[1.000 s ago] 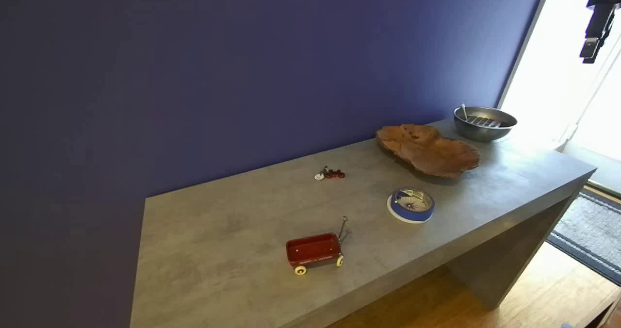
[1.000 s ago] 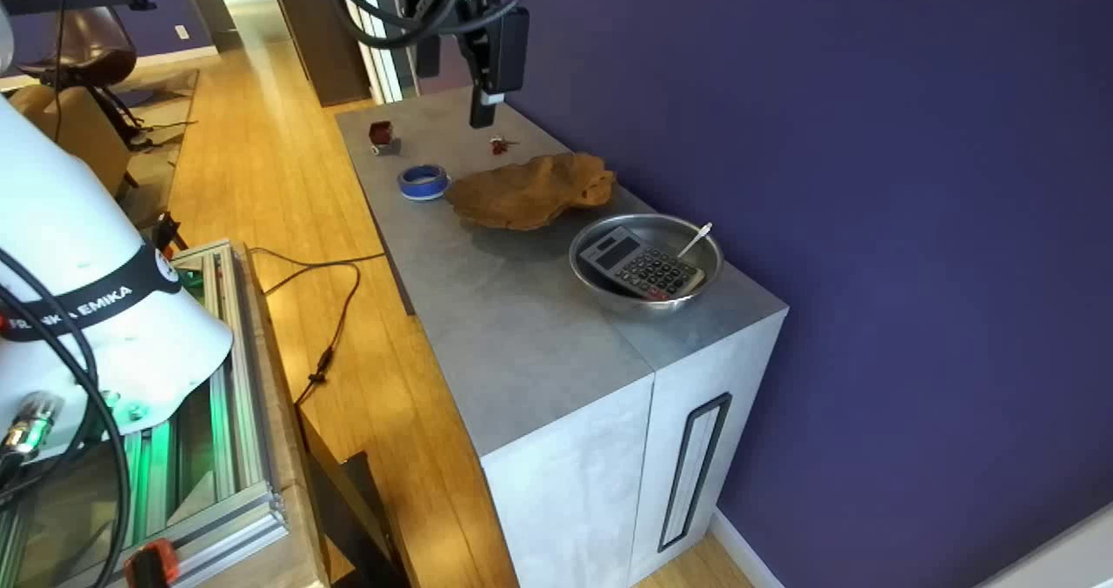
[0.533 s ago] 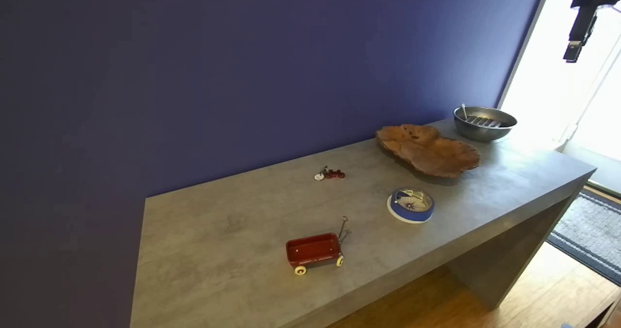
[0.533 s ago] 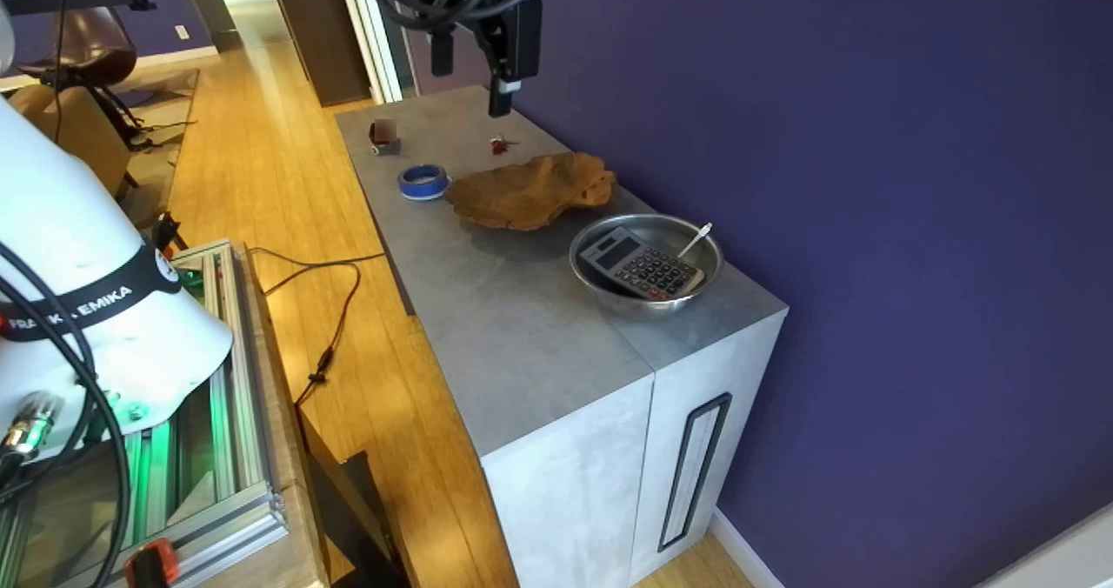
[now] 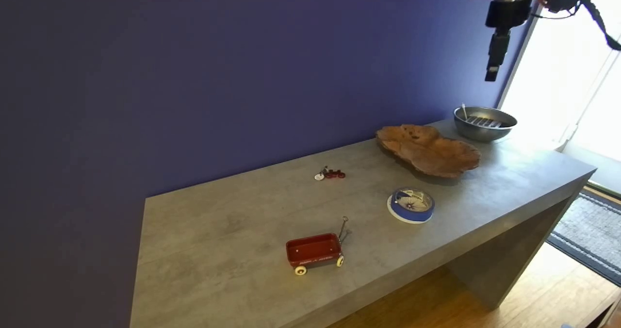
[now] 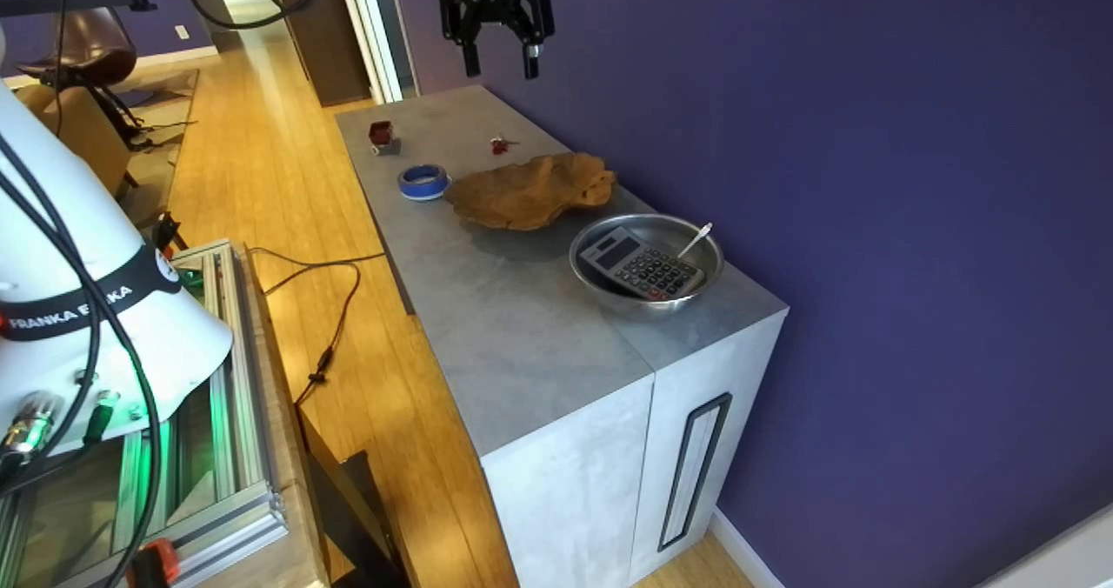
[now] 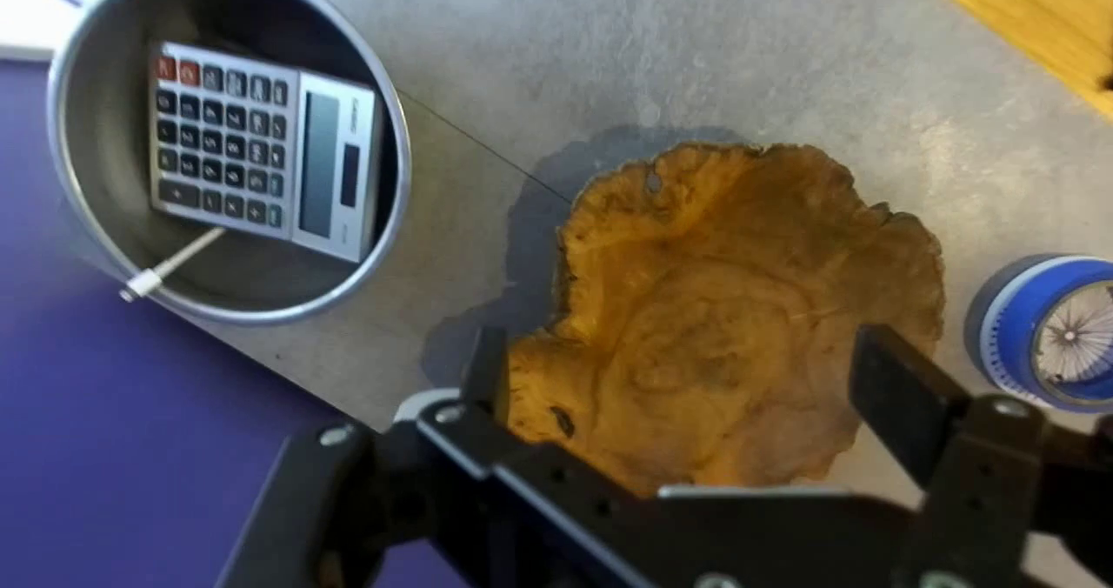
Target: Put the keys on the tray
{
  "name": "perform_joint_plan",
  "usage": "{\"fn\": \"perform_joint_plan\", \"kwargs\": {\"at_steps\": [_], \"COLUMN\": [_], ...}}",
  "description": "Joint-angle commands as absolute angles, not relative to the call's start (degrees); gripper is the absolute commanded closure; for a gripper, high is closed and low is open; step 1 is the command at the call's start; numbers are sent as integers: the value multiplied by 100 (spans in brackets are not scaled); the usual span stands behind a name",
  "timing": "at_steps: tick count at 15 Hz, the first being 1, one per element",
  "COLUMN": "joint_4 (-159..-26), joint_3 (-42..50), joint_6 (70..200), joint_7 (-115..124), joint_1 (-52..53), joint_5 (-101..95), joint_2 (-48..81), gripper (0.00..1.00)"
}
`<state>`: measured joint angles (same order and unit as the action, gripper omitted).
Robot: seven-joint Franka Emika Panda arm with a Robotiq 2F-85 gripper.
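In exterior view, around red-and-silver keys [image 5: 332,174] on grey bench [image 5: 233,250]: ragged wooden tray [image 5: 429,153] near three o'clock, round blue dish [image 5: 412,215] at four, red wagon [image 5: 314,251] at six, steel bowl [image 5: 478,135] at two. High up, gripper [image 6: 502,71] spread wide.

Your tabletop [image 5: 218,250] looks matt and stone-like. Toward its edge along the smooth wall [image 5: 242,75] you see the wooden tray [image 7: 713,327], grained and rough-rimmed, and, near a corner, a shiny metal bowl [image 7: 104,136] holding a plastic-looking calculator [image 7: 269,153]. Nearer the opposite edge, your toy wagon [image 5: 313,246] looks glossy.
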<state>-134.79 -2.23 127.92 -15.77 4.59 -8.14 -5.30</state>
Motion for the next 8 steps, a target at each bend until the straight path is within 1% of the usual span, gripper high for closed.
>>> {"fn": "perform_joint_plan", "kwargs": {"at_steps": [1, 3, 8], "joint_4": [-13359, -13281, -13314], "joint_3": [-424, -551, -435], "joint_6": [12810, 12811, 12938], "joint_7": [-1419, -1268, -1390], "joint_1": [538, 628, 523], "joint_5": [-1043, -1090, -857], "joint_2": [-325, -123, -174], "gripper": [0, 0, 0]}}
